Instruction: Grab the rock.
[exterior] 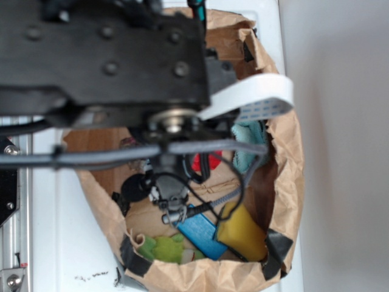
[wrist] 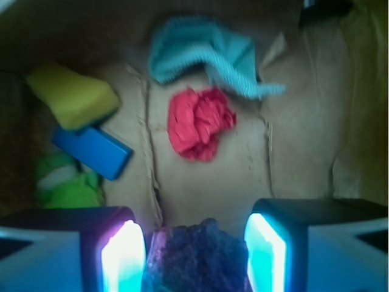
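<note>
The hand (wrist: 193, 255) is holding the rock (wrist: 197, 255), which looks hard, rough and weighty, so squeezing its flat sides should be gripping best.

Robot lab bench: metal rail (exterior: 15, 207), paper bag (exterior: 285, 176) of test objects.
</note>
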You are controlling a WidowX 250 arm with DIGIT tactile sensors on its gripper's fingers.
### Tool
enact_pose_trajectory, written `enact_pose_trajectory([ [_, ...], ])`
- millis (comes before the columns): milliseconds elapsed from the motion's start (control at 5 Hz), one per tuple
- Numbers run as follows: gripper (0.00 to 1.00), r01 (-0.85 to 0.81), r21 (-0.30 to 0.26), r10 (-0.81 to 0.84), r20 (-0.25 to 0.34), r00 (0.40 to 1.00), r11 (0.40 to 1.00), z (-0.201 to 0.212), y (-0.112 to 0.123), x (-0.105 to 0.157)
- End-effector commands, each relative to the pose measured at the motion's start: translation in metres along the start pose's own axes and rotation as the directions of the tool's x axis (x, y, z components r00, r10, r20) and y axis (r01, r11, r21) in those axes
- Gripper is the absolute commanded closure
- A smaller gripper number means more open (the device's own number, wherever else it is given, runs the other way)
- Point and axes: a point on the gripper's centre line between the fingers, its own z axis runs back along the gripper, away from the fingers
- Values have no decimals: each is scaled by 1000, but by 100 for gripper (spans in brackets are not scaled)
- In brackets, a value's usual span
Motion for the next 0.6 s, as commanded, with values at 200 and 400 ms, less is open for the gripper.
enact_pose_trajectory([
  [200, 100, 99, -48, -91, 155, 984, 994, 33, -16, 10],
  [400, 100, 87, -37, -81, 148, 986, 996, 28, -17, 15],
])
